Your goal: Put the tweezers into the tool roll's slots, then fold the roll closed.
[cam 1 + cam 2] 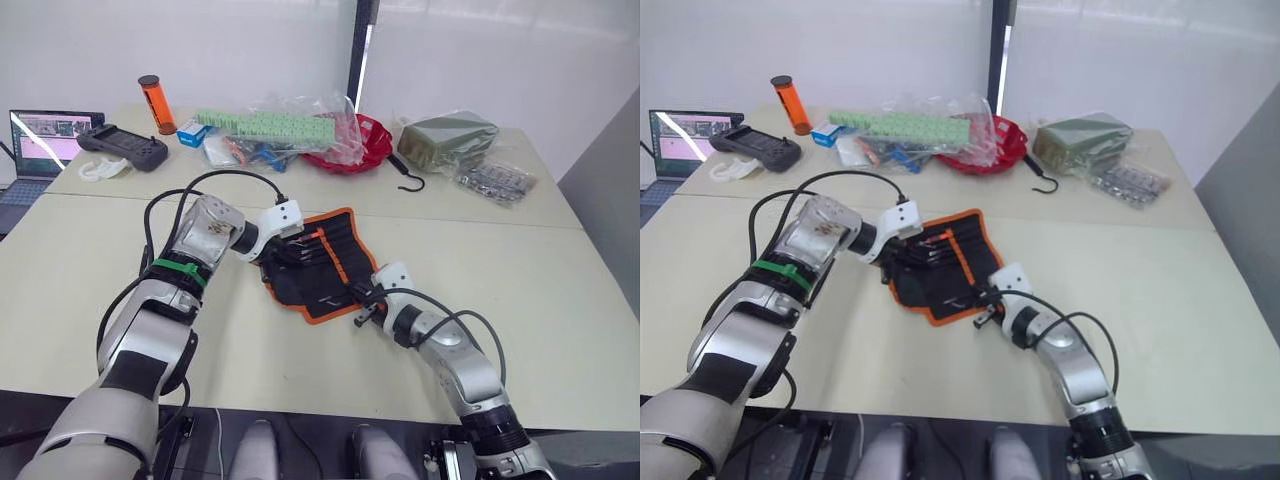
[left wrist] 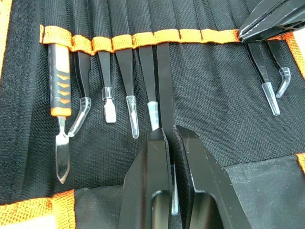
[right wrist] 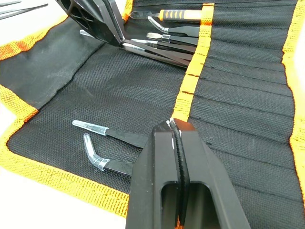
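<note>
The tool roll [image 1: 322, 272] lies open on the table, black with orange trim. My left gripper [image 2: 170, 131] is shut on one of the black tweezers [image 2: 165, 86], whose upper end sits in a slot [image 2: 164, 45] under the orange band. Beside it, several more tweezers [image 2: 126, 71] and an orange-handled blade [image 2: 59, 90] stand in neighbouring slots. My right gripper [image 3: 177, 125] is shut on the roll's orange band [image 3: 190, 76] near the roll's right end. Two capped tweezers [image 3: 107, 131] are tucked in slots just beside it. The left gripper [image 3: 95, 19] shows across the roll.
At the back of the table are a red bowl [image 1: 352, 150], a dark green bag [image 1: 445, 140], an orange cylinder [image 1: 155, 103], a black controller [image 1: 125, 148], a laptop [image 1: 45, 140] and a black hook [image 1: 408, 178]. Loose tweezers [image 3: 19, 6] lie on the table beyond the roll's edge.
</note>
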